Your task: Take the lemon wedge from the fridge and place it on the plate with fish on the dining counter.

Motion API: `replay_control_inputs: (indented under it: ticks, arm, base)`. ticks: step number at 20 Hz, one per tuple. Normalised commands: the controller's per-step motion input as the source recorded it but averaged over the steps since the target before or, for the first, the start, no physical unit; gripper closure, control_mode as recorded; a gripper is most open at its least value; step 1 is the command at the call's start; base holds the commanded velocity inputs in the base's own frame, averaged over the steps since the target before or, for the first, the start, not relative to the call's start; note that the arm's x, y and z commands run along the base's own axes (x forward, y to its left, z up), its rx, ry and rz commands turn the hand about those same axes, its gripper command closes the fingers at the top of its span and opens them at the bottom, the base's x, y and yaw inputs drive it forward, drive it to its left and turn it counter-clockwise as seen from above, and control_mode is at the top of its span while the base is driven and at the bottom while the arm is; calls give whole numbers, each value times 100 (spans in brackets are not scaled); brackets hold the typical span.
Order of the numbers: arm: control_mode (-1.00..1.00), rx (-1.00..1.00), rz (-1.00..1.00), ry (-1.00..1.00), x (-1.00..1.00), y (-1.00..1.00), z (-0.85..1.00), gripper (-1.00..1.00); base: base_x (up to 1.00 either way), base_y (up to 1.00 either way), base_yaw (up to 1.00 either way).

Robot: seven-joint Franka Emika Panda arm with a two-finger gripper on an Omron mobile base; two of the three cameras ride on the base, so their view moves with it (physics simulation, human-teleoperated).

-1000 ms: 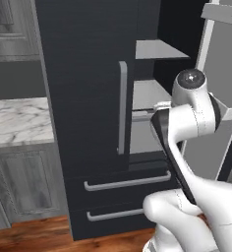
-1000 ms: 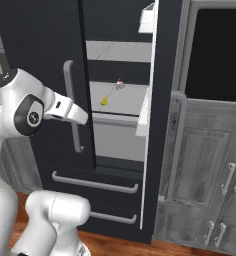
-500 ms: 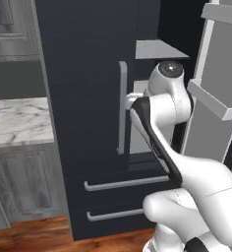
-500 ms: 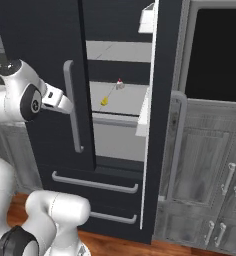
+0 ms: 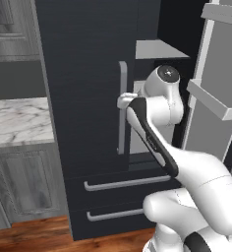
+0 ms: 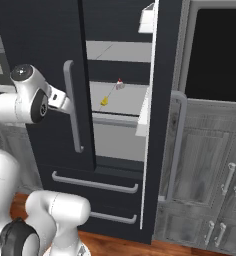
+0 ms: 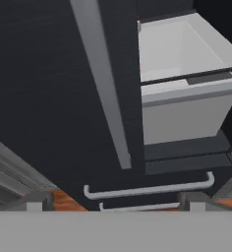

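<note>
Arm swung from right toward frame centre, hand now near fridge [image 6: 35, 30] left-door handle [image 6: 74, 106]. Lemon wedge [image 6: 104, 102] untouched on shelf [image 6: 125, 97]. Fingers state: cannot tell.

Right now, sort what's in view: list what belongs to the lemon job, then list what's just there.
Belongs to the job:
- lemon wedge, on a light inner shelf
- fridge, right door swung open

Just there:
- small pinkish item behind the wedge on the same shelf
- grey panelled cabinets beside the fridge
- marble countertop over a grey cabinet
</note>
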Motion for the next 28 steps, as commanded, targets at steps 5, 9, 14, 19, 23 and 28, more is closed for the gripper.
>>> replay_control_inputs:
  ticks: [5, 9, 14, 19, 23, 28]
  arm:
    - [-100, 0, 1, -2, 92, 10, -15, -100]
    - [-100, 0, -1, 1, 84, -14, 0, -100]
    - [-100, 0, -1, 2, 67, -3, -5, -100]
    - [-100, 0, 0, 3, 40, 15, -28, -100]
    - [-100, -1, 0, 0, 14, 26, -39, -100]
    - [-100, -7, 0, 0, 18, 9, -44, -100]
  base:
    - [0, 0, 0]
    - [0, 0, 0]
    - [0, 0, 0]
    - [0, 0, 0]
    - [0, 0, 0]
    - [0, 0, 0]
